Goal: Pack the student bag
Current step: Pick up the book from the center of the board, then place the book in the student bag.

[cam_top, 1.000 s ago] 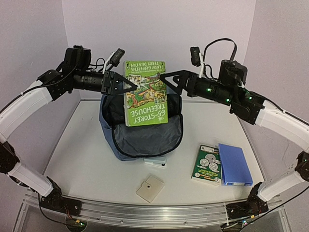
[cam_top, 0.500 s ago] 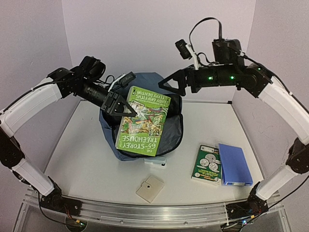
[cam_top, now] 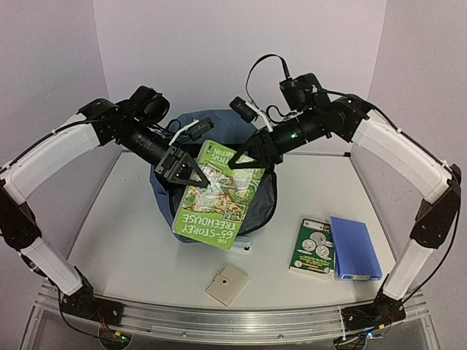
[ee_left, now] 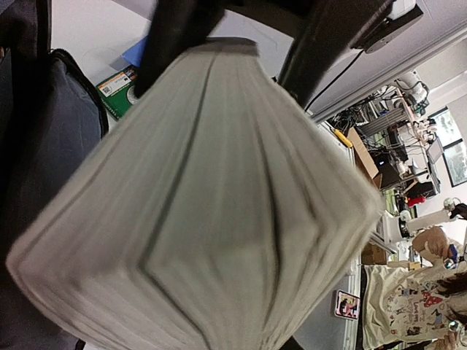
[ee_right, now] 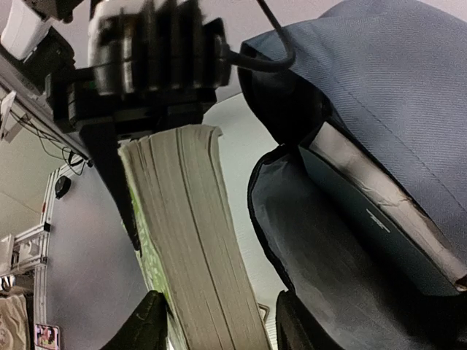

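The backpack (cam_top: 219, 125) is woven slate-blue cloth, matt, with a fine twill grain. Its lining (ee_right: 314, 240) is smoother grey fabric with a faint sheen. The book (cam_top: 219, 193) has a glossy green printed cover, and its paper page edges (ee_left: 204, 219) look dull, off-white and slightly rough. The table (cam_top: 124, 240) is smooth, matt white. The booklet (cam_top: 315, 248) has a shiny printed cover. The blue case (cam_top: 355, 248) looks like matt plastic, the beige square (cam_top: 227, 284) is dull, and the front rail (cam_top: 241, 321) is brushed metal.
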Available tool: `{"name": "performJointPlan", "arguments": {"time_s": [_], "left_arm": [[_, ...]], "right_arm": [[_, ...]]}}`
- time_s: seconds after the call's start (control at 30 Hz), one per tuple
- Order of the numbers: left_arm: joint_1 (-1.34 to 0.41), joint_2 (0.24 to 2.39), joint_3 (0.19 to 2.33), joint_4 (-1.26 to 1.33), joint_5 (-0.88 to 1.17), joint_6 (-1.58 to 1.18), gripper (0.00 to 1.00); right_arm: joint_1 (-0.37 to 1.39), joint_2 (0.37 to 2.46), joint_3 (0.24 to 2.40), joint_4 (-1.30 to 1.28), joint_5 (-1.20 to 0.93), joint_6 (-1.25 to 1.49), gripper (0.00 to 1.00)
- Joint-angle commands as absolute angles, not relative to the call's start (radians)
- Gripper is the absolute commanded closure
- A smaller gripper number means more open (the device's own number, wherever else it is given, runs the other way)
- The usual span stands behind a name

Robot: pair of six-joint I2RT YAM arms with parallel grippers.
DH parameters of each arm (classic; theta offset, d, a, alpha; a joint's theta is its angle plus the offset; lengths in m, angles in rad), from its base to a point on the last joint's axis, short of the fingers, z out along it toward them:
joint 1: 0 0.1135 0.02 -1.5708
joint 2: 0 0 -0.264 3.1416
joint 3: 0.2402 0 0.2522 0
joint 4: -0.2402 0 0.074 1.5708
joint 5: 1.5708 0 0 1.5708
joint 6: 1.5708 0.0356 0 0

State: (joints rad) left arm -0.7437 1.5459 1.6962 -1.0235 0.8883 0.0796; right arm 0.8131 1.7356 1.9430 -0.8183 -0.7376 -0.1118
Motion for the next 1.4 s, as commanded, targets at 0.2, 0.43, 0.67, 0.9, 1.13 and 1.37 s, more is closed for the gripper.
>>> {"name": "performJointPlan", "arguments": {"time_s": [0.2,0.43,0.67,0.9,1.13,1.37], "left_arm": [[-0.75,1.481,1.743,-0.883,0.745,0.071,0.9],[-0.749,1.434,1.667,-0.855,0.522,0.051,0.26],[-0.748,1.377,1.572,-0.839,0.41,0.062,0.15],[-0.749,1.35,1.442,-0.808,0.405,0.133,0.41],[-0.749,1.372,1.391,-0.761,0.274,0.198,0.43],[-0.749,1.411,1.397,-0.706,0.169,0.25,0.41]], "right_arm": [[0.819,1.621,1.905,-0.726,-0.771,-0.126,1.0],[0.854,1.477,1.727,-0.559,-0.329,-0.123,1.0],[0.881,1.424,1.632,-0.388,-0.227,-0.223,1.0],[0.882,1.444,1.659,-0.312,-0.216,-0.32,1.0],[0.881,1.471,1.673,-0.25,-0.2,-0.395,1.0],[0.881,1.479,1.664,-0.197,-0.2,-0.445,1.0]]}}
